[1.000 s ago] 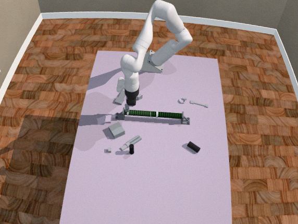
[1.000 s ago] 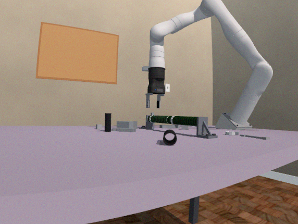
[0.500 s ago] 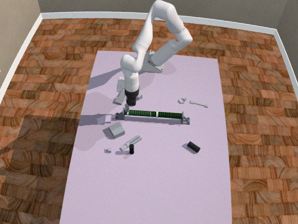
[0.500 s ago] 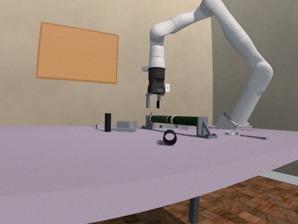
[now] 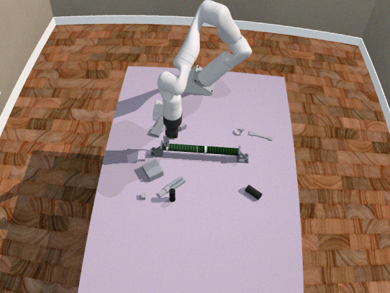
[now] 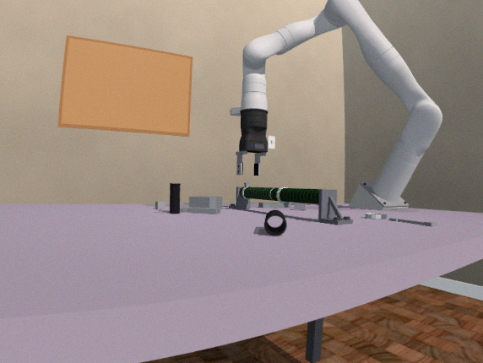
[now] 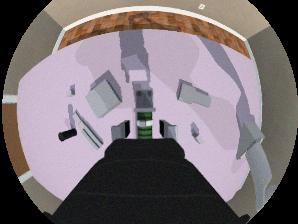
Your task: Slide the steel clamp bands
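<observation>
A dark green ribbed hose point(image 5: 201, 149) point(image 6: 287, 194) lies level in a grey cradle point(image 5: 243, 156) with a support at each end. One steel band point(image 5: 168, 147) point(image 6: 242, 192) sits at the hose's left end. The other band point(image 5: 205, 149) point(image 6: 279, 193) sits near the middle. The mender inside is hidden. My gripper point(image 6: 247, 168) point(image 5: 166, 140) is open and empty, pointing down, a little above the left end of the hose and the left band. In the wrist view the hose point(image 7: 144, 121) shows between my fingers.
On the lilac table: a grey block point(image 5: 152, 170), a grey bar point(image 5: 171, 186), an upright black cylinder point(image 5: 172, 195) point(image 6: 175, 197), a small cube point(image 5: 142, 196), a black tube lying down point(image 5: 253, 192) point(image 6: 275, 223), a loose ring point(image 5: 238, 129), a thin rod point(image 5: 260, 135), and a grey piece point(image 5: 155, 129) behind the gripper.
</observation>
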